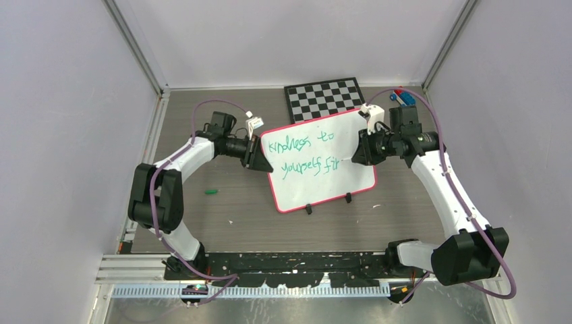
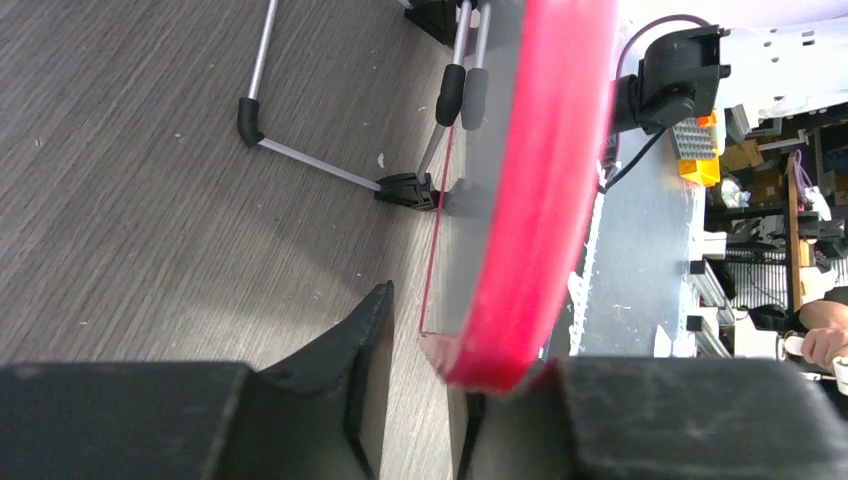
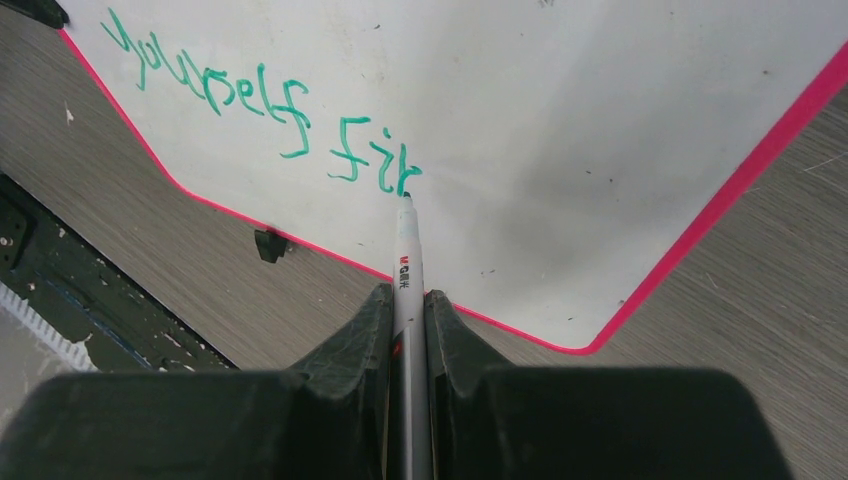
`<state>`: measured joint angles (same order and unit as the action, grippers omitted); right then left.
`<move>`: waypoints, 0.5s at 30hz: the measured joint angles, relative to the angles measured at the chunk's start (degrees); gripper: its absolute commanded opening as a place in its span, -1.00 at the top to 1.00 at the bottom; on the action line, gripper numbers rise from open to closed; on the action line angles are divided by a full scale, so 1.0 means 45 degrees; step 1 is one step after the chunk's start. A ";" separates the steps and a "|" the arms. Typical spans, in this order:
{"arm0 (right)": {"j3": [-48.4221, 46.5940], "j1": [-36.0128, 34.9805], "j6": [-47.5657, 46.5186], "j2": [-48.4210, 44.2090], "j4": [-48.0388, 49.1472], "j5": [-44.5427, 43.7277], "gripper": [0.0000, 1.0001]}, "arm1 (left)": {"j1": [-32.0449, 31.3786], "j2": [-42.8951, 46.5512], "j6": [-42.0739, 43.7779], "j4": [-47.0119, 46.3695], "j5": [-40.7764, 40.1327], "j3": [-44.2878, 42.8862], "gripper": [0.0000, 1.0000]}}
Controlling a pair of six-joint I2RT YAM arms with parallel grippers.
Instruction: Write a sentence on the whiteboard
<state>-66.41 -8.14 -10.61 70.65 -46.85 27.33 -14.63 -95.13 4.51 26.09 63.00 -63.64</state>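
The right gripper (image 3: 407, 297), clenched on a marker (image 3: 408, 255) whose tip touches the sentence (image 3: 290, 125) at its unfinished end, works on the whiteboard (image 1: 337, 182) at centre frame, whose left edge the left gripper (image 2: 470, 335) straddles slackly, probably to steady it.

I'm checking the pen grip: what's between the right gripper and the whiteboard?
A white marker: the right gripper is shut on its barrel, and its tip touches the whiteboard. The right wrist view shows it.
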 measured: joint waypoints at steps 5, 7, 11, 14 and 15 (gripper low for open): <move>0.0029 0.0063 -0.0058 -0.0019 0.0049 -0.0010 1.00 | 0.0000 -0.0005 -0.0165 -0.0049 0.0053 0.0000 0.86; 0.0092 0.0068 -0.0053 -0.0049 0.0121 -0.0019 0.99 | 0.0000 -0.0005 -0.0083 -0.0063 0.0102 0.0000 0.93; 0.0219 0.0078 -0.0049 -0.0063 0.0238 -0.0053 0.99 | 0.0000 -0.0039 0.0102 -0.0024 0.0189 -0.0005 1.00; 0.0359 0.0083 -0.0039 -0.0063 0.0374 -0.0107 0.99 | 0.0000 -0.0063 0.0117 -0.0015 0.0204 -0.0024 1.00; 0.0403 0.0083 -0.0034 -0.0063 0.0418 -0.0121 0.99 | 0.0000 -0.0073 0.0126 -0.0015 0.0214 -0.0029 1.00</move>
<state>-64.60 -7.77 -10.76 70.37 -44.97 26.79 -14.63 -95.46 5.08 26.02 63.96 -63.77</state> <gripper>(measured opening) 0.193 0.097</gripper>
